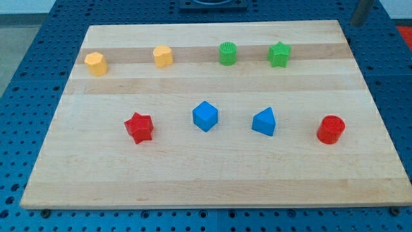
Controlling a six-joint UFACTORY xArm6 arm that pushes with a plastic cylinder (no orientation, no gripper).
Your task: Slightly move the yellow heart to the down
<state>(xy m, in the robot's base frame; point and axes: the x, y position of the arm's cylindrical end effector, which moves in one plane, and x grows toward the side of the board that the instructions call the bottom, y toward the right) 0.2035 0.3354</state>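
Observation:
Two yellow blocks sit in the top row of the wooden board. One yellow block left of centre looks like the heart. The other yellow block at the far left looks like a hexagon. The shapes are hard to tell apart at this size. A dark rod shows at the view's top right, off the board, with my tip just beyond the board's top right corner. It is far to the right of both yellow blocks and touches no block.
A green cylinder and a green star stand in the top row to the right. The lower row holds a red star, a blue cube, a blue triangular block and a red cylinder.

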